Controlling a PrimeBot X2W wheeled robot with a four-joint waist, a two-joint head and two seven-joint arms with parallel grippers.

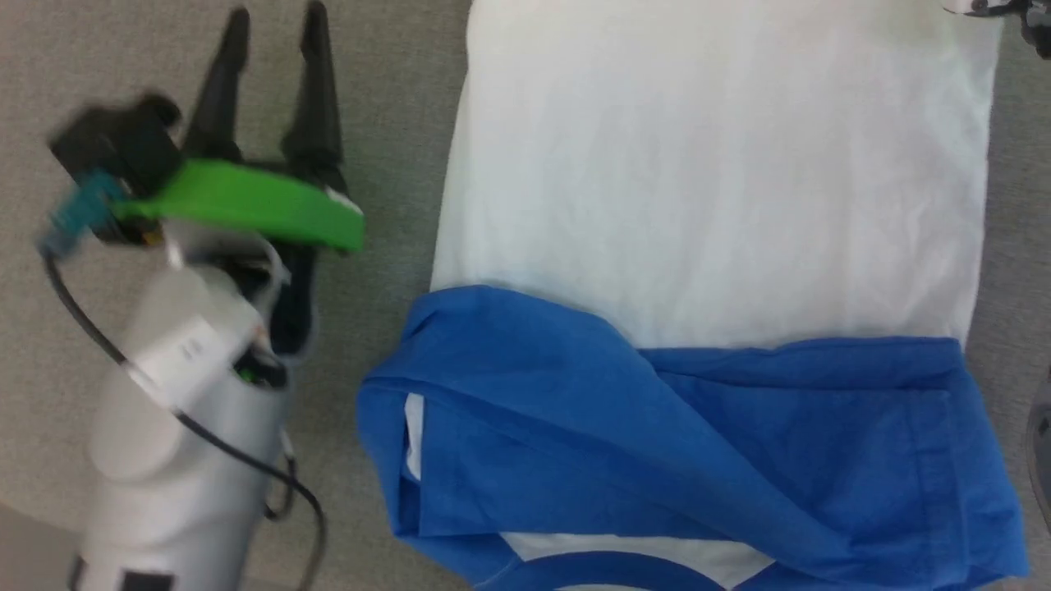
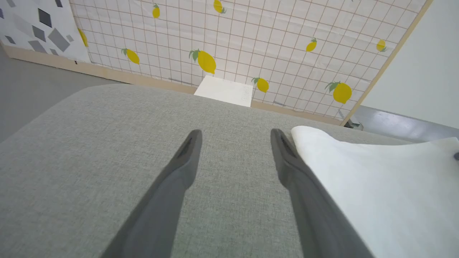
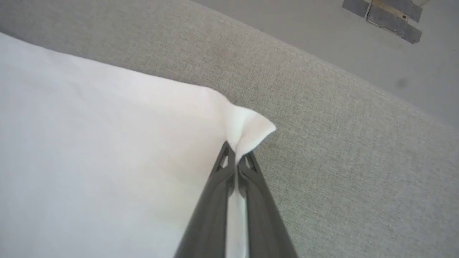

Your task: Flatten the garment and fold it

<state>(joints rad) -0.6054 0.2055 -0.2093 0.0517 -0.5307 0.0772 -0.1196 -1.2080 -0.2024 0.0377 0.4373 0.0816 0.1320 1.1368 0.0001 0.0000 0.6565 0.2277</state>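
- Head view: left end effector [image 1: 277,33] hangs over the bare grey desk [image 1: 386,123], fingers apart and holding nothing, just left of the garment [image 1: 714,180]. A green band [image 1: 246,205] circles its wrist.
- The garment lies flat on the desk: white body spread wide, bright blue sleeves folded across its near part, a blue neckband curve at the bottom edge.
- Left wrist view: the left end effector [image 2: 235,138] stands spread over grey weave; a white corner of the garment [image 2: 376,186] lies just beside one finger. Beyond the desk are a lemon-print grid wall [image 2: 251,36] and a white box [image 2: 224,91] whose marking is too small to read.
- Right wrist view: right end effector [image 3: 236,157] is clamped together on a white corner of the garment [image 3: 107,143], cloth peaking past the tips.
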